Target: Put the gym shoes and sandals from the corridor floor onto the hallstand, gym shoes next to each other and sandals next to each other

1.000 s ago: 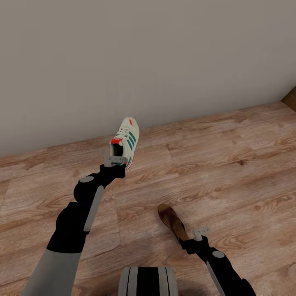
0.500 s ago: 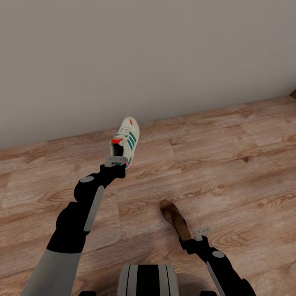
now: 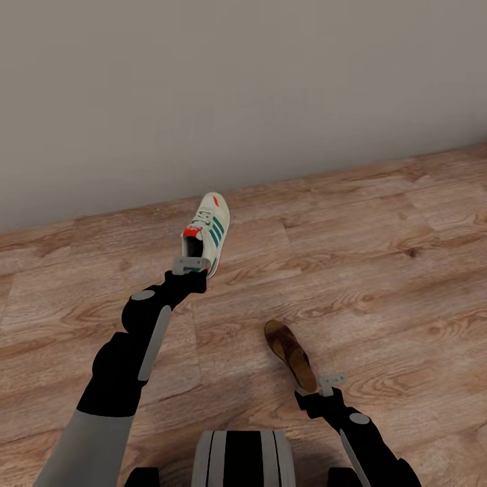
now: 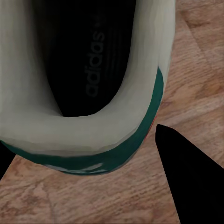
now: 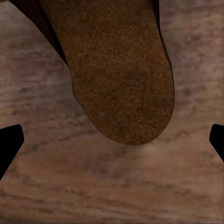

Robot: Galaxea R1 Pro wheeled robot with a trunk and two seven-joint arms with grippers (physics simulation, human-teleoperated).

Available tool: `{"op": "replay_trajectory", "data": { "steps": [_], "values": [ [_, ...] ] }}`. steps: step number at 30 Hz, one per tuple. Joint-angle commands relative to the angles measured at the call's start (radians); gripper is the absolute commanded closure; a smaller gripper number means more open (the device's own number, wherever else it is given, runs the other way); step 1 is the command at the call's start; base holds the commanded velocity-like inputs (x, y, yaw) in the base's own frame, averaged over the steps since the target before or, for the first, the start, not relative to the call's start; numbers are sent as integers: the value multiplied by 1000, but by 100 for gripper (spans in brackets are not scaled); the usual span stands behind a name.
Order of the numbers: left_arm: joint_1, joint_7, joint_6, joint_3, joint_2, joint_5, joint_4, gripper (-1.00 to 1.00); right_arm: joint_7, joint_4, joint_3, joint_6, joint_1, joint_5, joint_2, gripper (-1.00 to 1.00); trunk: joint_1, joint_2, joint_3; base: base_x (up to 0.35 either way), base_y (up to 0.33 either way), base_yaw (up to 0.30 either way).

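Gym shoe (image 3: 209, 233) gripped at the heel, sandal (image 3: 291, 354) sitting loose by the other arm

Left gripper (image 3: 189, 264) is clamped on the sneaker's heel collar, one dark finger (image 4: 186, 172) seen outside the green-trimmed rim (image 4: 116, 154), shoe held up near the grey wall (image 3: 237, 88). Right gripper (image 3: 327, 385) is spread wide, finger tips (image 5: 9, 144) well apart with nothing pinched, just behind the sandal's heel end (image 5: 121, 88), which is lying flat on the wood-plank floor (image 3: 392, 270).
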Motion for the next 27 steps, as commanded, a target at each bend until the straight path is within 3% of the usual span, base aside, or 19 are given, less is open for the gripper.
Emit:
{"op": "replay_trajectory", "data": {
  "steps": [1,27],
  "values": [
    [0,1,5,1,0,7,-1,100,3,-2,1,5,0,8,0,-100,0,0,-1,0,0,4],
    [0,1,5,1,0,7,1,100,3,-2,1,5,0,9,1,-100,0,0,-5,39,0,0]
  ]
}}
